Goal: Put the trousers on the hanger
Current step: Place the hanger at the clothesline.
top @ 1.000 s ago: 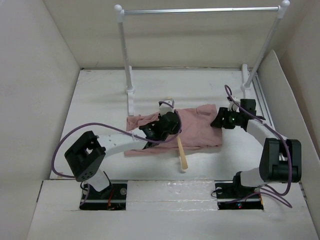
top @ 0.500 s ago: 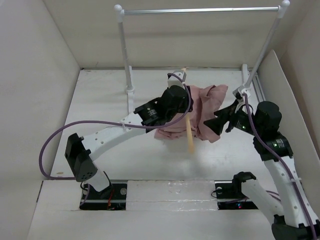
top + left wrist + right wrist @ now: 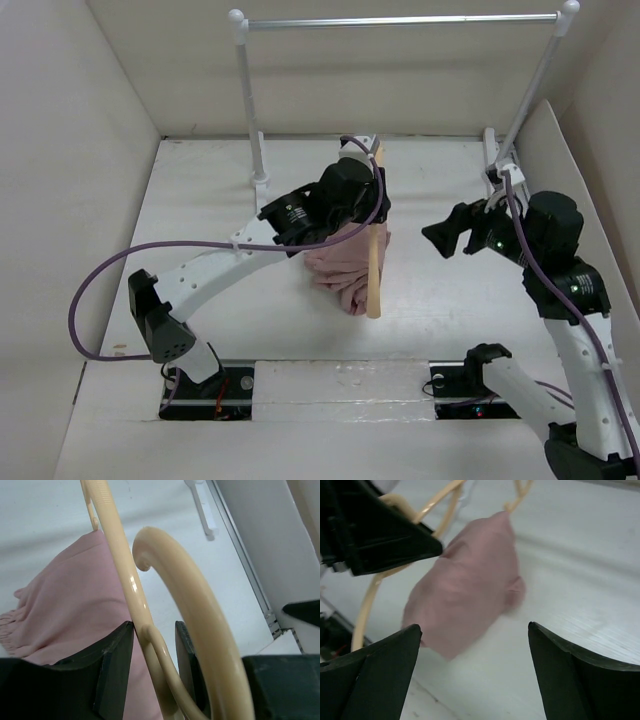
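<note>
Trousers (image 3: 345, 268) hang over the hanger (image 3: 373, 262), which the left jaws pinch and hold up over the middle of the counter (image 3: 200, 200), while the right jaws are wide open and empty, so draping looks nearly done and next needs a tug to even them.

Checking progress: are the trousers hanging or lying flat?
Hanging: the trousers drape from the hanger, which the left gripper holds aloft.

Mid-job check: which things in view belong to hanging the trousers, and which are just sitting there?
Job: hanger, clamped in left gripper; trousers, draped on it; right gripper, open and empty.
Just there: clothes rail; white side walls.
</note>
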You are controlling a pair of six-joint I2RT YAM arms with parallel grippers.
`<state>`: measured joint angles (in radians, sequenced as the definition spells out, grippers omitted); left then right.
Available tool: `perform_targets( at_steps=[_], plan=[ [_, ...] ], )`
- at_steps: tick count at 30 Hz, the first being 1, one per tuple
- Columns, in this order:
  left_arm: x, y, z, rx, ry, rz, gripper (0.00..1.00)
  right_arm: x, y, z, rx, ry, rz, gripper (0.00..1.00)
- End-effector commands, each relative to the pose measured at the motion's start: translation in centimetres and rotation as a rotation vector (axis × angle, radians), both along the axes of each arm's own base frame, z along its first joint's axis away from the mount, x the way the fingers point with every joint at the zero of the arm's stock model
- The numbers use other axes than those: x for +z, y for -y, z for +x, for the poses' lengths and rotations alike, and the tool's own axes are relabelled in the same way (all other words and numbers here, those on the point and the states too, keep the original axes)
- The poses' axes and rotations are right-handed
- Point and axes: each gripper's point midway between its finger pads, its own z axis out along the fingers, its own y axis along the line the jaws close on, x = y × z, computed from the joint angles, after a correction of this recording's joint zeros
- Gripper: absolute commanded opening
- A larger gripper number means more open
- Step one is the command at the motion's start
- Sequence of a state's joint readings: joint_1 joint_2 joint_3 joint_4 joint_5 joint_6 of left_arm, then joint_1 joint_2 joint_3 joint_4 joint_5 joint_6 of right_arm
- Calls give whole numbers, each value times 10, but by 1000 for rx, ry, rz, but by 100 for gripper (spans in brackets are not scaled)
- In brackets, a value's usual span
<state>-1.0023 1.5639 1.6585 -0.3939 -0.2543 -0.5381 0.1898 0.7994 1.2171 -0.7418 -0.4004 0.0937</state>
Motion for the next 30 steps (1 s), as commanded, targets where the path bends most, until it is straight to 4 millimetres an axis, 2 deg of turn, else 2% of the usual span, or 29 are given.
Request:
perform_targets(
  at_steps=[1,2,4,5,7,11,13,15,16,18,20,22,24,25,26,27,28,29,30],
  plan=[
    [70,-3,-5,-29,91,-146,0,1,-52,-26,252,-29,180,92],
    [71,-2,-5,-30,92,-145,0,22,-65,-32,305,30,270,92],
    [73,-1,-5,-33,94,-149,0,19,-85,-45,392,20,338,92],
    [74,0,-4,-36,95,-151,0,30,-91,-47,408,43,384,92],
    [76,1,-3,-35,98,-153,0,25,-108,-57,465,8,409,93],
    [78,3,-1,-36,110,-156,0,25,-137,-62,516,-9,479,94],
    [76,4,-2,-41,107,-152,0,20,-146,-60,522,-29,484,92],
    [73,4,0,-38,108,-146,0,24,-153,-61,541,-12,494,91],
    [71,5,0,-39,105,-145,0,22,-155,-59,540,-19,491,87],
    [69,6,0,-42,107,-147,0,19,-157,-56,528,-23,485,73],
    [71,7,0,-44,111,-151,0,16,-159,-55,517,-31,487,39],
    [74,6,1,-39,115,-158,0,12,-160,-54,515,-39,500,12],
    [76,6,2,-33,118,-160,0,21,-160,-53,505,-25,536,0],
    [81,5,2,-32,126,-169,0,27,-159,-51,498,-12,551,0],
    [86,4,1,-35,134,-175,9,35,-156,-47,463,3,573,0],
    [93,3,-2,-43,143,-187,23,41,-154,-46,454,18,580,0],
    [108,-3,0,-41,162,-213,37,56,-149,-38,431,52,593,0],
    [116,-6,-3,-46,169,-223,61,59,-149,-32,428,53,584,0],
    [127,-14,0,-35,185,-235,69,65,-147,-27,422,66,586,0]
  ],
)
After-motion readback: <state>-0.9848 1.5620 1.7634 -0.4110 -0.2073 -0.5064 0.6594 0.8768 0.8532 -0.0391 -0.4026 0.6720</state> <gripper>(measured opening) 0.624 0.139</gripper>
